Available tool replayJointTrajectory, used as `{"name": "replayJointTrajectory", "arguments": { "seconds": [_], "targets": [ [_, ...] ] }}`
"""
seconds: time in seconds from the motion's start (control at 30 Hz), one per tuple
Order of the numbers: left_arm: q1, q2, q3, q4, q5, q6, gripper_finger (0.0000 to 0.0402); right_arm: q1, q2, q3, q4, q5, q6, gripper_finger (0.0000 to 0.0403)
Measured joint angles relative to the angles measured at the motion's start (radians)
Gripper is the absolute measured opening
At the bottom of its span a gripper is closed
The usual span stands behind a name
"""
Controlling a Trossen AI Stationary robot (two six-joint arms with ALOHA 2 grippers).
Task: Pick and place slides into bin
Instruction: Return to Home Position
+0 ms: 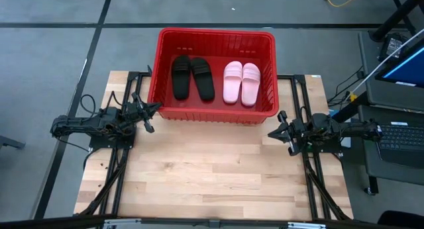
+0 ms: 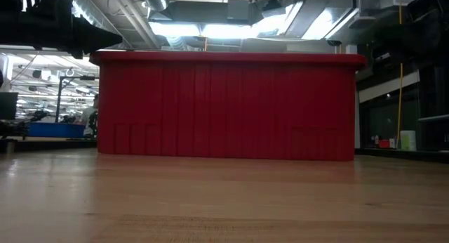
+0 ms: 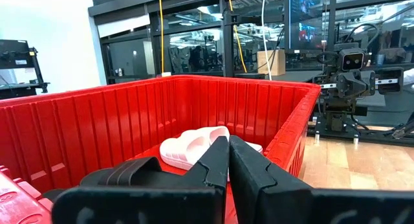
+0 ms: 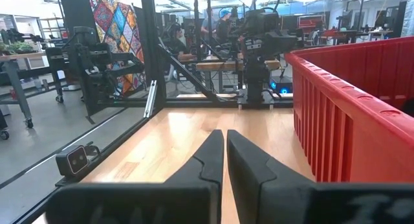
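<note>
Left gripper (image 1: 152, 112): high over the wooden table (image 1: 212, 176) on its left side, arm stretched flat along the left edge and aimed inward, tip just beside the near left corner of the bin (image 1: 215, 32). In the left wrist view, fingers (image 3: 213, 162) pressed together, nothing held, sight line passing over the rim into the bin (image 3: 97, 120). Right gripper (image 1: 275, 128): mirrored on the right side, arm flat, aimed inward, tip just off the bin's near right corner. In the right wrist view, fingers (image 4: 210, 156) closed to a hairline gap, nothing held, red wall (image 4: 349, 120) alongside. Bin at the table's far edge, centred, long side across the table. Inside, flat on the floor, soles down: two black slides (image 1: 192, 77) in the left half, two pale pink slides (image 1: 241, 83) in the right half. Long axes from near wall to far wall. Pink pair parallel and touching. Black pair close at the far end, splayed apart toward the near wall. Toe direction: cannot tell.
</note>
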Motion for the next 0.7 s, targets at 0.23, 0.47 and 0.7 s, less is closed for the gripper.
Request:
{"name": "replayJointTrajectory", "arguments": {
  "seconds": [0.23, 0.47, 0.7],
  "targets": [
    [0.0, 0.0, 0.0, 0.0, 0.0, 0.0, 0.0004, 0.0, 0.0, 0.0, 0.0, 0.0, 0.0, 0.0023],
    [0.0, 0.0, 0.0, 0.0, 0.0, 0.0, 0.0007, 0.0, 0.0, 0.0, 0.0, 0.0, 0.001, 0.0024],
    [0.0, 0.0, 0.0, 0.0, 0.0, 0.0, 0.0005, 0.0, 0.0, 0.0, 0.0, 0.0, 0.0, 0.0023]
  ]
}}
